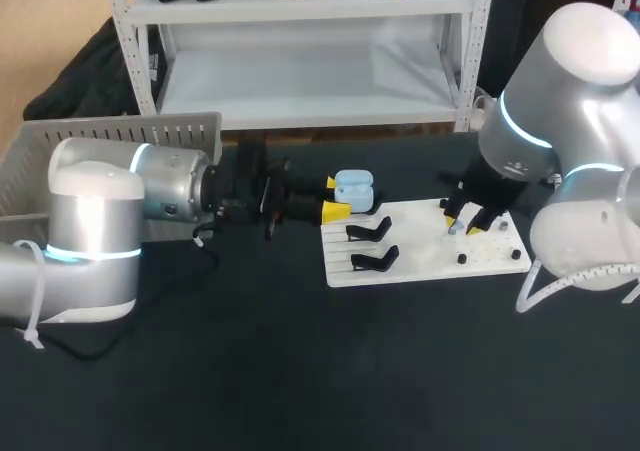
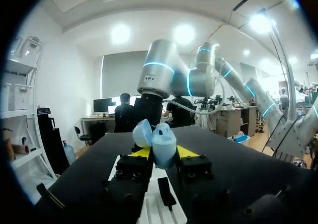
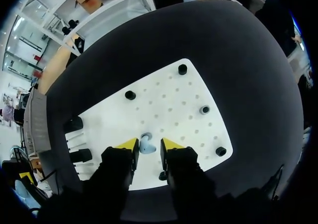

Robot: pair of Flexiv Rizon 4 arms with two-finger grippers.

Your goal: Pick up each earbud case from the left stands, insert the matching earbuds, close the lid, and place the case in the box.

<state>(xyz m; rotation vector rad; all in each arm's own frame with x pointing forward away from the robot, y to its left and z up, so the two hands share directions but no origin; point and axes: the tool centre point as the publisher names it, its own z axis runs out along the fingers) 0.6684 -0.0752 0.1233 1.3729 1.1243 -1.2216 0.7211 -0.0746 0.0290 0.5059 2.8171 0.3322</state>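
A light blue earbud case (image 1: 354,189) with its lid up hangs above the left part of the white board (image 1: 420,256). My left gripper (image 1: 334,197) is shut on it. In the left wrist view the case (image 2: 161,143) stands between the two yellow tips of that gripper (image 2: 161,154). My right gripper (image 1: 468,226) is low over the board's right part. In its own view a light blue earbud (image 3: 146,145) sits on the board (image 3: 169,102) between the shut fingers of the right gripper (image 3: 148,145).
Three black stands (image 1: 368,231) (image 1: 375,259) sit on the board's left part. Small black pegs (image 3: 130,95) (image 3: 204,109) dot its right part. A grey slotted box (image 1: 120,131) stands at the table's back left, behind my left arm.
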